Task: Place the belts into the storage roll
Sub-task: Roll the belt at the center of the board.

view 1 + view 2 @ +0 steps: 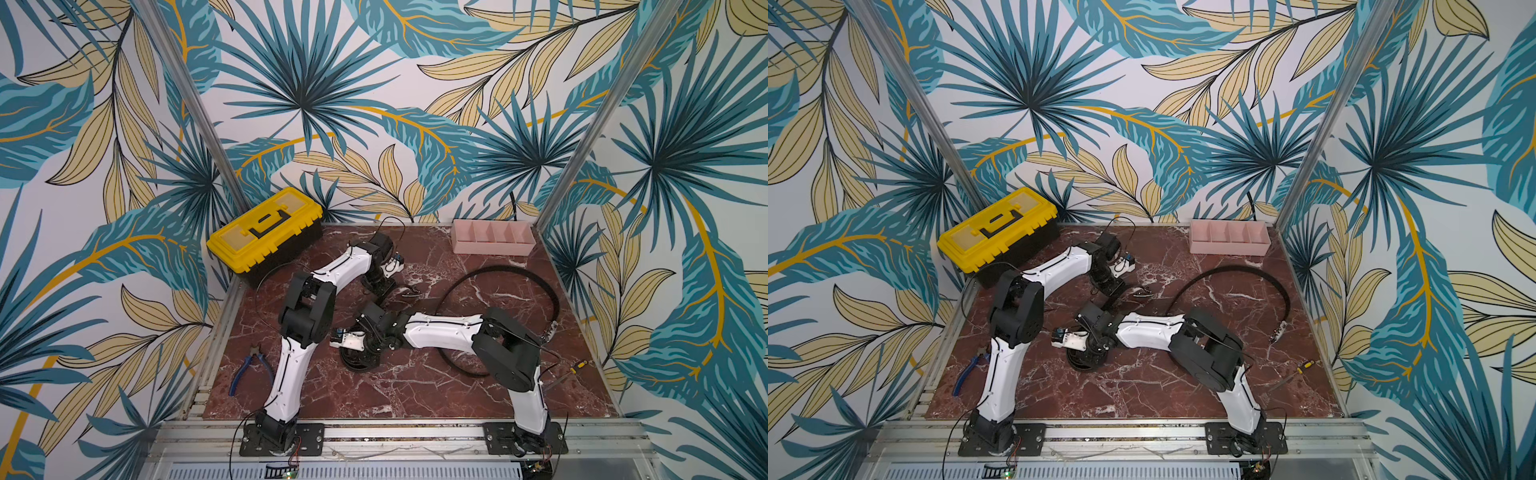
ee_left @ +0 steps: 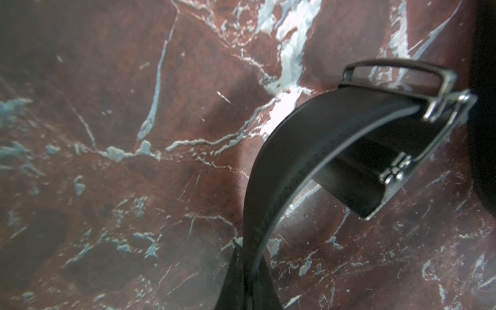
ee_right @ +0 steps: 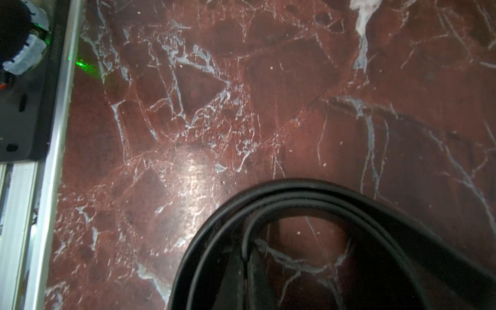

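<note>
We looked down on a red marble tabletop (image 1: 395,395) veined in white. It was boxed in by walls of teal and sand leaf wallpaper (image 1: 374,104), with an aluminium post (image 1: 193,104) slanting up from each far corner.

Far right, against the back wall, sat the pink tray (image 1: 492,248), its four compartments in a row. Far left stood the yellow toolbox (image 1: 257,232), lid down. Blue pliers (image 1: 245,370) lay by the left edge and a screwdriver (image 1: 577,365) by the right.

The loose belt (image 1: 519,272) swept a wide arc across the right half of the marble, apart from the tray.

Mid-table, the left gripper (image 1: 380,291) pointed down, clenched on the buckled belt (image 2: 295,150) a little way behind its buckle, and the strap arched up off the marble. Nearer the front rail, the right gripper (image 1: 360,353) was clamped on an inner turn of the coil (image 3: 295,193), which sat on the marble. We could not tell whether the coil and the buckled strap were one belt.
</note>
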You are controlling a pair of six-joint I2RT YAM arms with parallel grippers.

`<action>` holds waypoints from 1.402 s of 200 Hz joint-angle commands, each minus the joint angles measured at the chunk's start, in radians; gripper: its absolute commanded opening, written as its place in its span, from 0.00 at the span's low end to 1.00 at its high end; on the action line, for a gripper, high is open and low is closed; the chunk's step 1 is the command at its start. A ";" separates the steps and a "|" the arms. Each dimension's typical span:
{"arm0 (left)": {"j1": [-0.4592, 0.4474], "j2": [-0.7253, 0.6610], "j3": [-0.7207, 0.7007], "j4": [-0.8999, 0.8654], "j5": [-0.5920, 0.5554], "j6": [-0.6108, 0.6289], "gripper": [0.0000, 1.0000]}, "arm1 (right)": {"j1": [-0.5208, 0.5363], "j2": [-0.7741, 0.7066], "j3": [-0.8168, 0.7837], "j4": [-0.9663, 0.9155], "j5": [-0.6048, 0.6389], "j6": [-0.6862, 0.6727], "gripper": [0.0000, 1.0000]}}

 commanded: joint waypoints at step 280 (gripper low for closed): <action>0.021 -0.141 -0.003 0.026 -0.127 -0.156 0.94 | 0.038 -0.057 -0.303 0.439 0.049 0.084 0.00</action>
